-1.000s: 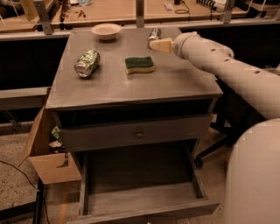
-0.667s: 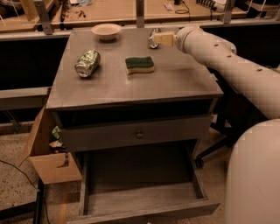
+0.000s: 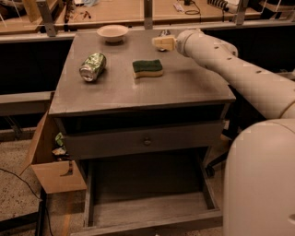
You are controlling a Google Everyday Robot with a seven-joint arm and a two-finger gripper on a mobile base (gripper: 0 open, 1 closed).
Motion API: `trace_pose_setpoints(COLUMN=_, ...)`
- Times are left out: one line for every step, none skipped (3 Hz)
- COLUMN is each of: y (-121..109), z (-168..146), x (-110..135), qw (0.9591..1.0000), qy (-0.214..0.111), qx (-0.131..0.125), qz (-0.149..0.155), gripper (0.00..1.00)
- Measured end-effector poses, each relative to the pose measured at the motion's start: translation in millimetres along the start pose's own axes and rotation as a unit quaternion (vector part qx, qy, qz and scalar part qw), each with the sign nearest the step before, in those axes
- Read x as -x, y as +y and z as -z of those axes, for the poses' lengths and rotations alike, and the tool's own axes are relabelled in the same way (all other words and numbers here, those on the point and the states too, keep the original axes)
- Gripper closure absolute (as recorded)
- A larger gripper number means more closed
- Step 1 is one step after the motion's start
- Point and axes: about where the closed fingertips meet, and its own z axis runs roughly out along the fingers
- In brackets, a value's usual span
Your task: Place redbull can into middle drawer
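The gripper (image 3: pixel 162 43) hovers over the back of the table (image 3: pixel 193 87), with the redbull can (image 3: pixel 164 32) just behind it; I cannot tell its grip.

A grey cabinet (image 3: pixel 138 97) stands on speckled floor (image 3: pixel 14 161) in dim light, wooden benches (image 3: pixel 120 11) behind, a cardboard box (image 3: pixel 50 170) at its left, the gripper (image 3: pixel 163 43) over its far edge.

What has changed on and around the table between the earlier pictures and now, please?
The gripper has edged slightly left across the back of the table top, its arm following, and now hangs beyond the green sponge. Nothing was visibly taken hold of or let go. The lying green-patterned can, the sponge, the bowl and the open middle drawer stayed put.
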Motion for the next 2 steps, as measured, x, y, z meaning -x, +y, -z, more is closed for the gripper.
trace_pose_setpoints(y=15.3, z=-21.4, x=-4.4, qw=0.9998, qy=0.016, qx=-0.010, qz=0.001, gripper=0.00)
trace_pose_setpoints(y=19.6, z=-40.5, x=-12.6, qw=0.9992, qy=0.030, qx=-0.026, qz=-0.002, gripper=0.00)
